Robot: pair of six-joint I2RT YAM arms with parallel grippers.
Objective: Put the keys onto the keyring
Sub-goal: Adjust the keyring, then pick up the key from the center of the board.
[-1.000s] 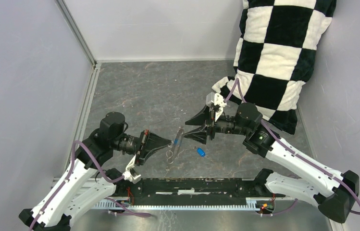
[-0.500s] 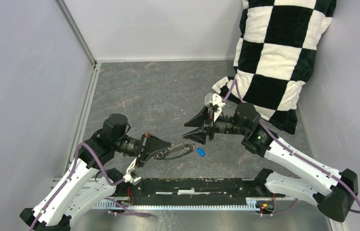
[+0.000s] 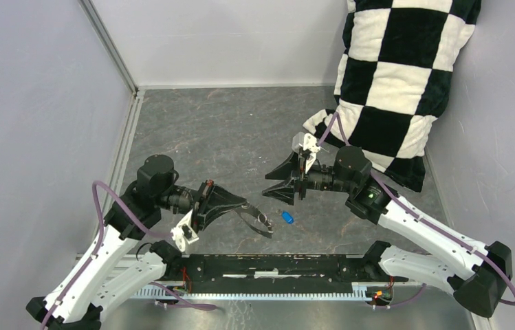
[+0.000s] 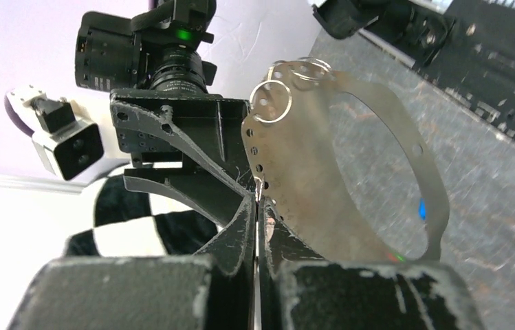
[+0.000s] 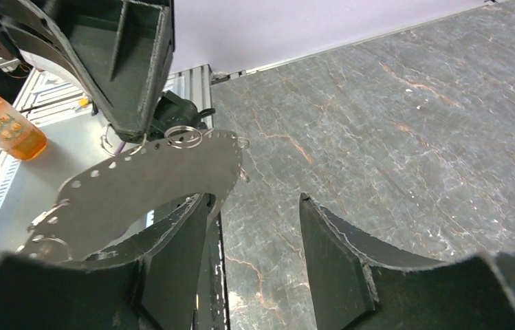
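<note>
The keyring [image 3: 265, 222] is a flat dark-grey metal hoop with small holes and a few small wire rings on it. My left gripper [image 3: 242, 205] is shut on its rim and holds it off the table. In the left wrist view the shut fingertips [image 4: 257, 206] pinch the hoop [image 4: 296, 172]. A tiny blue-headed key [image 3: 287, 217] lies on the table just right of the hoop, and shows through it [image 4: 422, 208]. My right gripper [image 3: 273, 185] is open and empty, facing the hoop. In the right wrist view the hoop [image 5: 151, 182] crosses the left fingertip of that gripper [image 5: 253, 206].
A black-and-white checkered pillow [image 3: 399, 82] leans in the back right corner behind the right arm. A black rail [image 3: 275, 265] runs along the table's near edge. An orange bottle [image 5: 3, 124] lies beyond the table edge. Grey walls close the left, back and right.
The left gripper has kept hold of the keyring and turned it a little, so the hoop now hangs to the lower right of the fingers. The right gripper barely moved.
</note>
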